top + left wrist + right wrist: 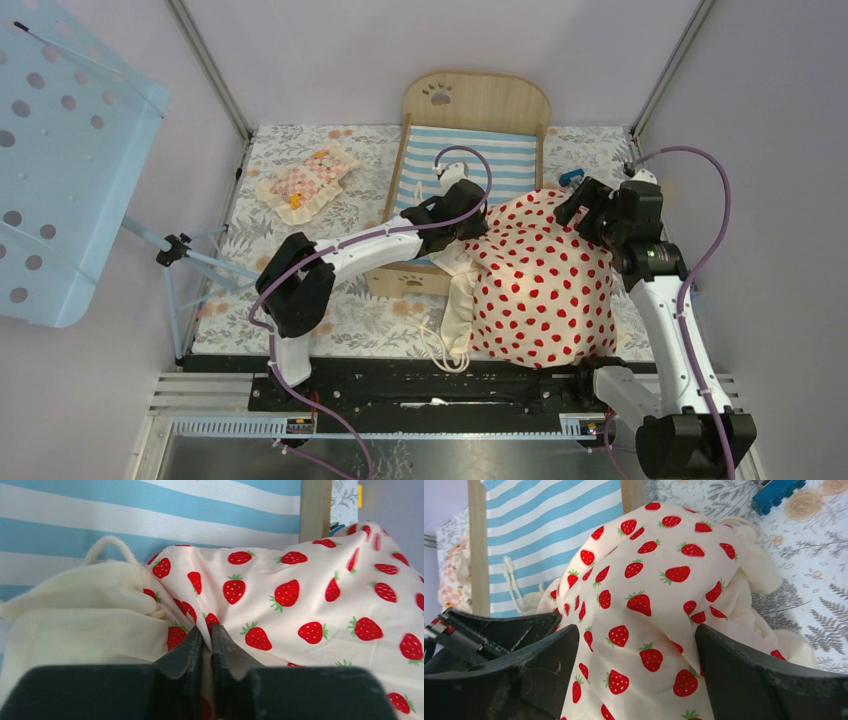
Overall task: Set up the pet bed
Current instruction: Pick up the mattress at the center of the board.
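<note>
The pet bed (478, 108), light wood with a paw-print headboard and a blue-and-white striped mattress (500, 160), stands at the back middle. A cream blanket (545, 285) with red strawberries lies bunched over the bed's right front corner and the table. My left gripper (206, 630) is shut on a fold of the blanket (300, 605) over the mattress (125, 525). My right gripper (636, 635) is open, its fingers astride a raised hump of the blanket (649, 585) beside the bed frame (478, 550). In the top view the right gripper (585, 205) is at the blanket's back right edge.
A small pink checked pillow (308, 180) lies on the floral mat left of the bed. A blue brick (571, 177) lies right of the bed, also in the right wrist view (778, 492). A tilted blue perforated panel (60, 160) on a stand is at far left.
</note>
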`<state>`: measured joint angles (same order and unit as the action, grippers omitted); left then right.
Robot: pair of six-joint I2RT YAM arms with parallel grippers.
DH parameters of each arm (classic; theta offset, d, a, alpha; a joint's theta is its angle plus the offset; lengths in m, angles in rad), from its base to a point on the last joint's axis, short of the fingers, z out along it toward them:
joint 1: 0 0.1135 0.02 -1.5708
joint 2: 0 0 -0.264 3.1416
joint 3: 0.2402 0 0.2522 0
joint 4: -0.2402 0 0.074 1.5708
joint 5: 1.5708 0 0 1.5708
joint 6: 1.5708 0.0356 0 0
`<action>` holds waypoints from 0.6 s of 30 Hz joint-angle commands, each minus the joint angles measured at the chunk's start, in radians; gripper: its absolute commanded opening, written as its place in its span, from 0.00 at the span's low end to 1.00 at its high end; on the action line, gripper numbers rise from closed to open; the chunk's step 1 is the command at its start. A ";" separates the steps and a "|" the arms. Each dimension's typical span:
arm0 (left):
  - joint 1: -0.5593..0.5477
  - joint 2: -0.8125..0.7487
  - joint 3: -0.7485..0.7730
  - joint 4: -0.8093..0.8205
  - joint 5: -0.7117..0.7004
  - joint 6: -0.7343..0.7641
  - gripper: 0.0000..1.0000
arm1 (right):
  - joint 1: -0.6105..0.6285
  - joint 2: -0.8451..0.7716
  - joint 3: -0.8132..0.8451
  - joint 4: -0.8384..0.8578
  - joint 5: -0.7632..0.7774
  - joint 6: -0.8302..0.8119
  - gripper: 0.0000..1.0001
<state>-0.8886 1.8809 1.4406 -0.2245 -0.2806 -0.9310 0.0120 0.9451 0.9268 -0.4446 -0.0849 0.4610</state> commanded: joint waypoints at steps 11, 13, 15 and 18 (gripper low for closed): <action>-0.004 -0.036 0.052 0.070 0.036 0.163 0.00 | -0.003 0.392 0.431 -0.193 0.037 -0.123 1.00; -0.004 -0.034 0.059 0.070 0.043 0.171 0.00 | -0.003 0.430 0.453 -0.217 -0.004 -0.129 1.00; -0.004 -0.033 0.065 0.071 0.047 0.175 0.00 | -0.002 0.457 0.461 -0.234 -0.024 -0.137 1.00; -0.004 -0.030 0.067 0.077 0.055 0.176 0.00 | -0.002 0.512 0.455 -0.248 -0.078 -0.160 1.00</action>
<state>-0.8894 1.8809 1.4620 -0.1909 -0.2481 -0.7818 0.0120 1.4086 1.3491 -0.6289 -0.0814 0.3477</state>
